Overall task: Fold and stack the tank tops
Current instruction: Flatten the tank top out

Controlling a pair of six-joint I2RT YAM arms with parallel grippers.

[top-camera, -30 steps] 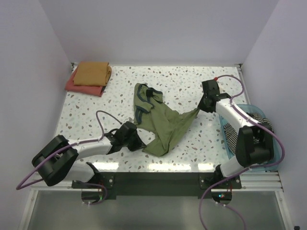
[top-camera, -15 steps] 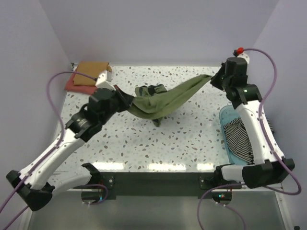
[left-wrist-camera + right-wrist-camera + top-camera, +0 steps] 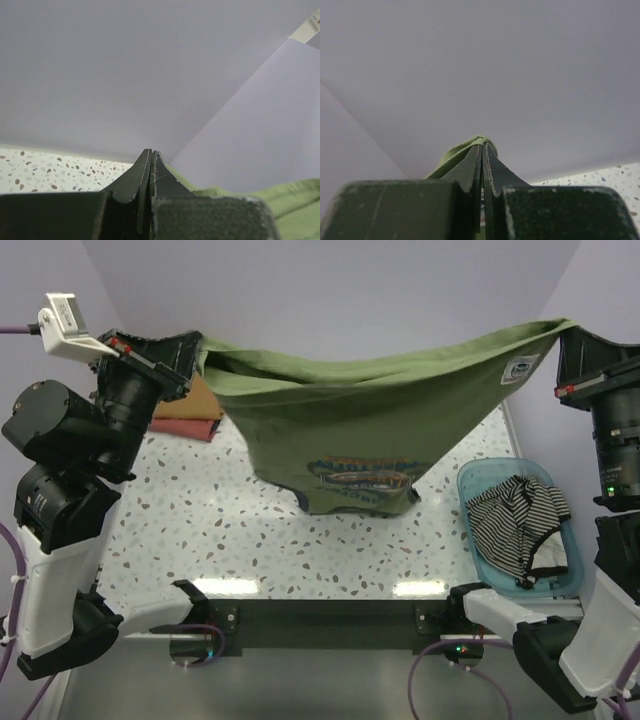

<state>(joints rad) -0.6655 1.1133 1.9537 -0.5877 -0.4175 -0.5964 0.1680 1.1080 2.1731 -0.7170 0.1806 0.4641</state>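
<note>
The left gripper (image 3: 192,348), at upper left, and the right gripper (image 3: 568,338), at upper right, were each pinched closed on a corner of the olive green tank top (image 3: 350,430). In one second they had raised it from a crumpled heap on the table (image 3: 200,530) into a sheet hanging spread in the air, probably ready to lay flat. The folded mustard top (image 3: 203,400) and red top (image 3: 185,426) sat half hidden behind it. The striped tank top (image 3: 515,520) waited in the blue basket (image 3: 478,478) at lower right, close enough to catch the hem.

My left arm (image 3: 62,440): black drum joints, white link shells, white bracket (image 3: 68,320) up top, purple cable (image 3: 20,329). My right arm (image 3: 620,430): same black-and-white build, green LED (image 3: 610,490). Fingers (image 3: 170,187) matte black, scuffed edges
</note>
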